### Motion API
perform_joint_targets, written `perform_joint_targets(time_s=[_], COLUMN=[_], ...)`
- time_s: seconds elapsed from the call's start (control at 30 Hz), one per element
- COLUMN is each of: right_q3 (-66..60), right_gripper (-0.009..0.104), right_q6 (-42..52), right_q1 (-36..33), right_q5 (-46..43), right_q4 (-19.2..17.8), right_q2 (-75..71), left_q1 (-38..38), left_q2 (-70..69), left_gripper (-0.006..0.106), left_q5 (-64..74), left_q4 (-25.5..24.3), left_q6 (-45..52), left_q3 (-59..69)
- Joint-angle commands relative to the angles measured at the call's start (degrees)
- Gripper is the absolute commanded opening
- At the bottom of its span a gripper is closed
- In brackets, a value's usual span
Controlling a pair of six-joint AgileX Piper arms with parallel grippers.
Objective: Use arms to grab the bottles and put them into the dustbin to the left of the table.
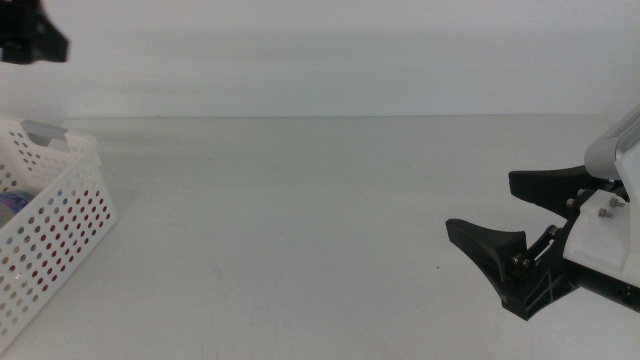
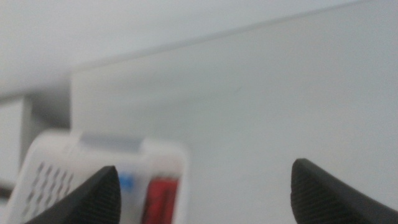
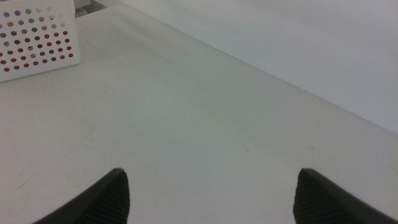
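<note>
Both grippers gape empty: left gripper (image 2: 202,186) above the dustbin (image 1: 60,190), right gripper (image 1: 525,235) over the table (image 1: 300,220). Red can (image 2: 163,196) apparently lies binned.

Open tool (image 3: 208,193) over table (image 3: 205,118), dustbin (image 3: 38,34) beyond

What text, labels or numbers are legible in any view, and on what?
None legible in any view.
Red can inside the dustbin: too blurred to show any print.
Blue-capped item beside it in the dustbin: no label visible.
Colours through the dustbin's holes: only dots, no letters.
Left gripper, right gripper and table: no markings seen.
</note>
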State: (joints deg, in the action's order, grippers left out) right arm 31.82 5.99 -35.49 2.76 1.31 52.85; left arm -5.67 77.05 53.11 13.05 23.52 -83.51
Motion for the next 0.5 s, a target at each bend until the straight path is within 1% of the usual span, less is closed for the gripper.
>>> perform_joint_targets(time_s=[0.0,0.2,0.3,0.47], right_q3=[1.5,1.5,1.5,1.5], right_gripper=[0.071,0.071,0.071,0.071], right_q6=[0.7,0.7,0.7,0.7], right_q1=[-0.2,-0.2,-0.2,-0.2], right_q5=[-4.3,-4.3,-4.3,-4.3], right_q4=[-0.3,-0.3,-0.3,-0.3], right_q2=[-0.7,-0.7,-0.7,-0.7], left_q1=[3.2,8.4,9.9,10.9], left_q2=[-4.8,-12.2,-15.9,-20.1], left_gripper=[0.09,0.088,0.085,0.079], left_q5=[-9.8,-22.5,-28.0,-34.2], left_q4=[1.5,4.0,5.4,5.9], left_q6=[0.0,-0.3,-0.2,-0.2], left_q3=[2.5,14.3,19.7,26.7])
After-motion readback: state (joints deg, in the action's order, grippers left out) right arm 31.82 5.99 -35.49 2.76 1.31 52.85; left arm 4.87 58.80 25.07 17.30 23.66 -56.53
